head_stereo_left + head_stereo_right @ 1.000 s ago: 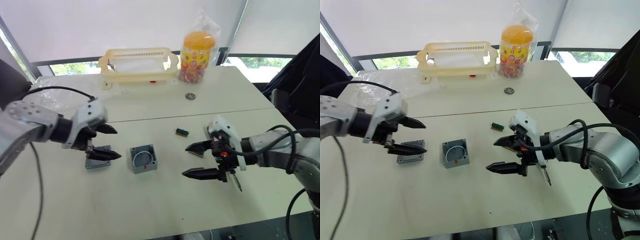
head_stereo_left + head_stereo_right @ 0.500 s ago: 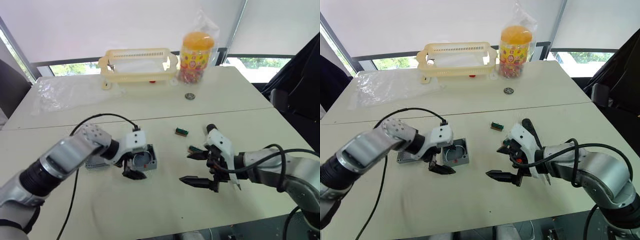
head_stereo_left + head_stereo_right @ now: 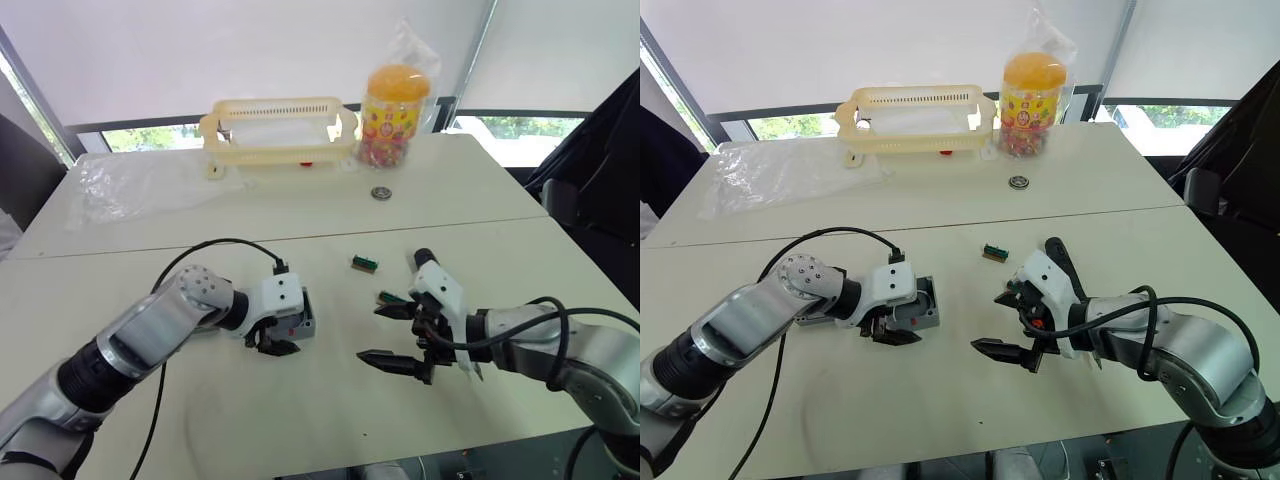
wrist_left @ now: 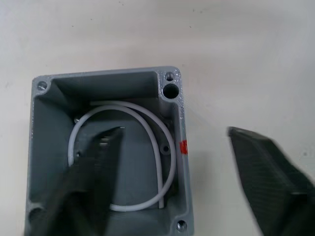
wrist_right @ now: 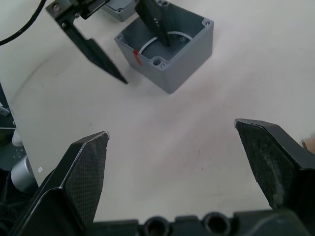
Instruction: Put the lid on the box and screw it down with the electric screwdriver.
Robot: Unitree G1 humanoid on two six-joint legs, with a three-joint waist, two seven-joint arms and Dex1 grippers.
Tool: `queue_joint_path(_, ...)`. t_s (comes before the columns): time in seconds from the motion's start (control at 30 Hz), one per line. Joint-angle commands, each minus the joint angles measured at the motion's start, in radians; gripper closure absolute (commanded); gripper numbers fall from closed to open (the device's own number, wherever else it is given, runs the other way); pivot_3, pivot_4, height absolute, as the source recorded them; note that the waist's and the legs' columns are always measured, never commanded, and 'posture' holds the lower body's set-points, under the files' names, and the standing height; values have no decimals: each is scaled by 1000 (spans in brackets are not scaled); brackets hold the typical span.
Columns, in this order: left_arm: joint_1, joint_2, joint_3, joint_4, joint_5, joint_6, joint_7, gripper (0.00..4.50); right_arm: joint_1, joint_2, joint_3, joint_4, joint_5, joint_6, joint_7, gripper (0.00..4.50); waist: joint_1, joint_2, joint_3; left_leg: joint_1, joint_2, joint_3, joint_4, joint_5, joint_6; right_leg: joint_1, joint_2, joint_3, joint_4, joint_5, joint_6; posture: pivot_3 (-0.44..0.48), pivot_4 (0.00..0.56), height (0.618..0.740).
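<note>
Grey plastic box [image 4: 108, 157], lidless, was set on the table [image 3: 300, 420]; left gripper [image 4: 167, 162] was spread astride its red-marked wall, apparently to steady it. Right gripper [image 3: 1012, 322] was held open nearby, empty.

Yellow basket [image 3: 278, 126], candy jar [image 3: 392, 114], crinkled plastic sheet [image 3: 140, 185] at table's far edge.

Left gripper [image 4: 170, 162] spread and lowered, right gripper [image 3: 392, 333] spread wide, both arms reaching inward

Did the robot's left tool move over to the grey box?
Yes. The left tool moved from the lid rightwards to the box, straddling its wall.
</note>
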Motion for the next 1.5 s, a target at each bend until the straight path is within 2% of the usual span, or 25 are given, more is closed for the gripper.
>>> queue_joint_path(0.03, 3, -2, -8, -1, 23, -28, -12, 2898, 14, -5, -18, -26, -13, -29, 1, 0, -1, 0, 0, 0, 0, 0, 0, 0, 0, 0, 0, 0, 0, 0, 0, 0, 150, 740)
queue_joint_path(0.13, 9, -1, -15, 4, 32, -42, -26, 4416, 32, -12, -26, -29, -20, -38, 4, 0, -1, 0, 0, 0, 0, 0, 0, 0, 0, 0, 0, 0, 0, 0, 0, 0, 150, 740)
queue_joint_path(0.17, 10, -2, -15, 6, 35, -43, -28, 4472, 37, -15, -30, -28, -23, -40, 6, 0, 0, 0, 0, 0, 0, 0, 0, 0, 0, 0, 0, 0, 0, 0, 0, 0, 150, 740)
queue_joint_path(0.37, 10, -3, -27, 33, 69, -83, -48, 4472, 45, -20, -38, -21, -35, -50, 12, 0, 0, 0, 0, 0, 0, 0, 0, 0, 0, 0, 0, 0, 0, 0, 0, 0, 150, 740)
queue_joint_path(0.5, -1, 14, -42, 146, 163, -443, -133, 4472, 36, -28, -51, -13, -23, -43, 25, 0, 2, 0, 0, 1, 0, 0, 0, 0, 0, 0, 0, 0, 0, 0, 0, 0, 150, 740)
queue_joint_path(0.67, -59, -28, -34, 312, 188, -698, -265, 4472, 36, -52, -70, -8, -5, -34, 51, 0, 5, 0, 0, 0, 0, 0, 1, 0, 0, 1, 0, 0, 0, 0, 0, 0, 150, 740)
queue_joint_path(0.83, -106, -70, -30, 374, 166, -742, -394, 4472, 44, -56, -94, -25, 21, -8, 43, 0, 1, 0, 0, 0, 0, 0, 1, 0, 0, 1, 0, 0, -1, 0, 0, 0, 150, 740)
queue_joint_path(1.03, -154, -106, -31, 401, 145, -705, -535, 4472, 60, -45, -122, -46, 56, 28, 5, 0, 0, 0, 0, 0, 0, 0, 0, 0, 0, 1, 0, 0, 0, 0, 0, 0, 150, 740)
queue_joint_path(1.47, -172, -164, -30, 485, 195, -794, -598, 4472, 89, -28, -149, -72, 119, 51, -76, 0, -1, 0, 0, 0, 0, -1, 0, 0, 0, 1, 0, -1, 0, 0, 0, 0, 150, 740)
queue_joint_path(1.5, -172, -166, -28, 487, 196, -797, -597, 4200, 87, -28, -148, -71, 120, 51, -80, 0, 0, 0, 0, 0, 0, -1, 0, 0, 0, 1, 0, 0, 0, 0, 0, 0, 150, 740)
